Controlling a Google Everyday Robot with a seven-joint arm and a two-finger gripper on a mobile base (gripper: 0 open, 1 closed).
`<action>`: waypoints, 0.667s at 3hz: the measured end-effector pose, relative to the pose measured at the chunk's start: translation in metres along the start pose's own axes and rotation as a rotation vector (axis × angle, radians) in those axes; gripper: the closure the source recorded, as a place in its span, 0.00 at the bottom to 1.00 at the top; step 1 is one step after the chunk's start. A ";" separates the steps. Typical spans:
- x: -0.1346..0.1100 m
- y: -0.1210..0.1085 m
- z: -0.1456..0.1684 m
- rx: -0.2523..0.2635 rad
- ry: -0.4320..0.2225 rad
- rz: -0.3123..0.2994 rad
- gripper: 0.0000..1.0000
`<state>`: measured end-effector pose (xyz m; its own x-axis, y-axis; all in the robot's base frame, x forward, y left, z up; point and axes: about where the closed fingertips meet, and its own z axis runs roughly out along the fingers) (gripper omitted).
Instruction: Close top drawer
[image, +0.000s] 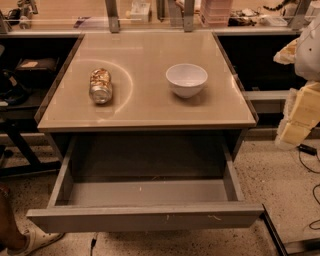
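The top drawer (145, 218) is a wide grey metal drawer, pulled far out of the cabinet under the beige countertop (145, 112). Its flat front panel faces me at the bottom of the camera view, with small white scuffs right of centre. Its inside shows a bare grey floor. My gripper (295, 131) hangs at the right edge on the cream-coloured arm. It is level with the cabinet's right side, apart from the drawer and above the floor.
A crushed can (101, 86) lies on its side on the countertop, with a white bowl (186, 80) to its right. A person's sandalled foot (22, 241) is at the bottom left, near the drawer's left corner. Cables (311, 155) lie on the floor at the right.
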<state>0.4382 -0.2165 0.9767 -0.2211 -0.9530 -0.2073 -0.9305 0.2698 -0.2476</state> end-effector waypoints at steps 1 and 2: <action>0.000 0.000 0.000 0.000 0.000 0.000 0.00; 0.000 0.000 0.000 0.000 0.000 0.000 0.18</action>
<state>0.4382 -0.2165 0.9767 -0.2211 -0.9530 -0.2073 -0.9305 0.2698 -0.2477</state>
